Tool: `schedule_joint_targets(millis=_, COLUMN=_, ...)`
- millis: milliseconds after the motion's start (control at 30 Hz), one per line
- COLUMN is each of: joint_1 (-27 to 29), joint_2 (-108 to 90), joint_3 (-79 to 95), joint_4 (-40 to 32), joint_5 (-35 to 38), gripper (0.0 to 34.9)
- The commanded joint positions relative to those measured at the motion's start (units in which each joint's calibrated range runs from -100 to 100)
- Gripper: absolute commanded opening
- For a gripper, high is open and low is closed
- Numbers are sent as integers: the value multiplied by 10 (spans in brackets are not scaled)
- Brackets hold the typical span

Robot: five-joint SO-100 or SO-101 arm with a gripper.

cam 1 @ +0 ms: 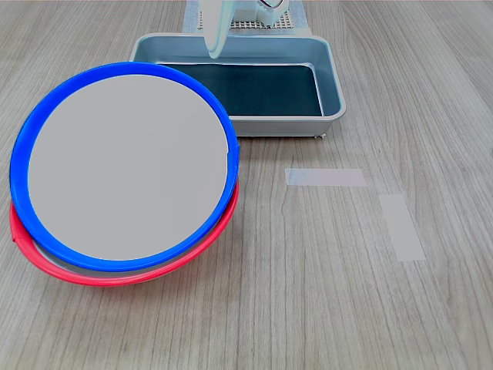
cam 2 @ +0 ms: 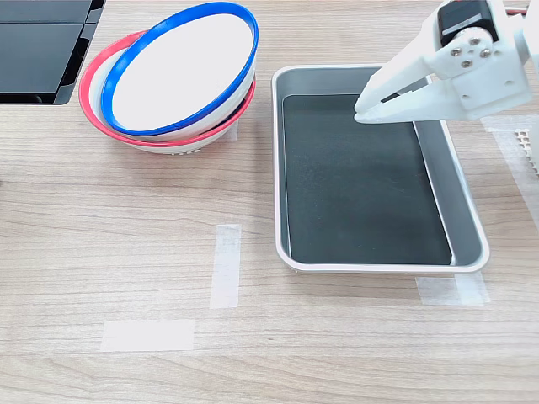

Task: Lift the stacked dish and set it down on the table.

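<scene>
Second exterior view: gripper (cam 2: pixel 364 111) hovers closed above grey tray (cam 2: pixel 467 219)

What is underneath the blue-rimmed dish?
The blue-rimmed dish sits tilted in a red-rimmed dish on the table. Only the red rim and some wall show; its inside is covered.

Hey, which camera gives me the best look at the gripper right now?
The second exterior view. There the gripper shows whole, white, hanging over the tray with its tips close together and nothing between them. In the first exterior view only one pale finger dips in at the top edge, above the tray's far rim; the rest is cropped.
</scene>
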Motion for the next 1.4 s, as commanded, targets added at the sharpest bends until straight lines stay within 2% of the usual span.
schedule_joint_targets(millis=0, joint_1=0, joint_2=-3, joint_3=0, joint_4=3, joint_5=0, gripper=3)
schedule_joint_targets(millis=1233, joint_1=0, joint_2=-3, joint_3=0, joint_4=3, joint_5=0, gripper=3)
schedule_joint_targets(millis=1367, joint_1=-42, joint_2=-4, joint_3=0, joint_4=4, joint_5=27, gripper=3)
